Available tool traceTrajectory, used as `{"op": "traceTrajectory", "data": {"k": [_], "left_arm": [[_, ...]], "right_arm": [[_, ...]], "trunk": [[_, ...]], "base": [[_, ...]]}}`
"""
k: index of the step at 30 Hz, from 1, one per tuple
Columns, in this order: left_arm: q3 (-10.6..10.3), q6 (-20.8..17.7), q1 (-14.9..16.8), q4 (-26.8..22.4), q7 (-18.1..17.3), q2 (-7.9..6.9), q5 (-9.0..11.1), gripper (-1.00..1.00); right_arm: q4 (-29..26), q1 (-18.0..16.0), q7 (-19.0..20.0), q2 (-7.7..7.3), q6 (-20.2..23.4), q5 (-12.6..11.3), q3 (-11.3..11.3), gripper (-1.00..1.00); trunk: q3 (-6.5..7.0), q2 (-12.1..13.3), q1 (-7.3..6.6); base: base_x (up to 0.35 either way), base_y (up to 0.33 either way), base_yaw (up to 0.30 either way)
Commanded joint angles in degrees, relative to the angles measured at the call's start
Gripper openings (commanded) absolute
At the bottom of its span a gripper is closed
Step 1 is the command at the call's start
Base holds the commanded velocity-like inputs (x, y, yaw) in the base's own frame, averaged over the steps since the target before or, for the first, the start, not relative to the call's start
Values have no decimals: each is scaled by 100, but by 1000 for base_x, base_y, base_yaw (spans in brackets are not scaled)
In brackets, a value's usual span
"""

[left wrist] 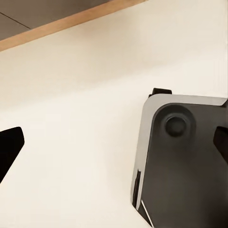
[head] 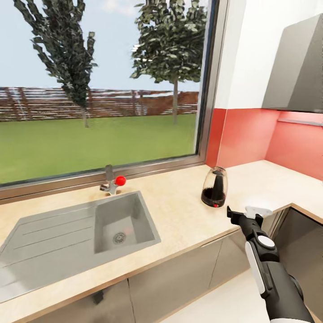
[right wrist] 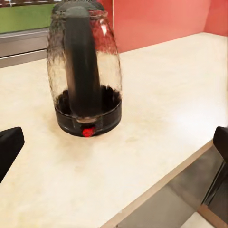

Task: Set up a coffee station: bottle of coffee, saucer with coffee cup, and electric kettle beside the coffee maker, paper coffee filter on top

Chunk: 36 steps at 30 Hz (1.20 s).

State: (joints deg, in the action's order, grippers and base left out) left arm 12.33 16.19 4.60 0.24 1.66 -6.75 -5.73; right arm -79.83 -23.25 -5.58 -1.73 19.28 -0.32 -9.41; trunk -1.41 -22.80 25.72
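Note:
The electric kettle [head: 214, 187], a clear glass body on a black base with a red switch, stands upright on the beige countertop [head: 179, 211] near its front edge, to the right of the sink. In the right wrist view the kettle [right wrist: 85, 71] is straight ahead, its black handle facing me. My right gripper [head: 244, 211] hovers just off the counter's front edge, a short way in front and to the right of the kettle. It [right wrist: 114, 145] is open with nothing between its fingers. My left gripper [left wrist: 114, 145] is open and empty, pointing down at pale floor.
A grey sink [head: 89, 233] with a drainboard fills the counter's left part, with a faucet with a red knob [head: 112, 183] behind it. A large window and a red backsplash [head: 251, 134] back the counter. A grey wall cabinet [head: 298, 67] hangs at right. The robot's dark base [left wrist: 185, 161] lies below the left gripper.

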Motion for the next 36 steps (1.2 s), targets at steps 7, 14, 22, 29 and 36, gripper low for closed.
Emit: {"op": "traceTrajectory", "data": {"k": [7, 14, 22, 29, 36], "left_arm": [[41, 27, 6, 2, 25, -1, -56, 100], [50, 31, 6, 2, 27, -1, -48, 100], [50, 31, 6, 2, 27, -1, -43, 100], [50, 30, 6, 2, 27, -1, -50, 100], [50, 29, 6, 2, 27, -1, -51, 100]], "right_arm": [[-6, -5, -7, 43, 32, -3, 383, 100], [124, -5, -12, 58, 31, -18, 899, 100], [125, -5, -17, 59, 25, -14, 932, 100], [103, -5, -20, 59, 23, -12, 924, 100], [99, -5, -22, 59, 23, -12, 919, 100]], "trunk": [[-13, -12, 6], [-13, -12, 6], [-13, -12, 6], [-13, -12, 6], [-13, -12, 6]], "base": [[238, -240, 0], [116, -88, 0], [79, -3, 0], [305, -1, 0], [298, -59, 0]]}}
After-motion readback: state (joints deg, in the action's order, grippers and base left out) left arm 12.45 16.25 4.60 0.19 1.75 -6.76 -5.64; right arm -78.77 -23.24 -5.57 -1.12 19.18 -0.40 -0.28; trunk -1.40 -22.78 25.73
